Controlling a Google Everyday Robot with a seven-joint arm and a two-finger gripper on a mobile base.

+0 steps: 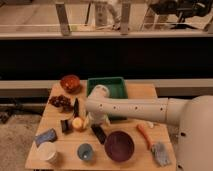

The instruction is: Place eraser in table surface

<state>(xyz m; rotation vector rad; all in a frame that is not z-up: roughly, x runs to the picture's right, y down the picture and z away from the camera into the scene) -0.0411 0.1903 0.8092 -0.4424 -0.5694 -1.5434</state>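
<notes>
Now the gripper (pixel 95 121) hangs low over the table (pixel 55 135), the eraser (pixel 99 133) just below it (grip state: open).

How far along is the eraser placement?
Looks mostly done: the eraser lies flat on the table, between the orange fruit and purple bowl. The pincer hangs just above its upper end; its jaws are open. Left: clearing the arm away.
</notes>
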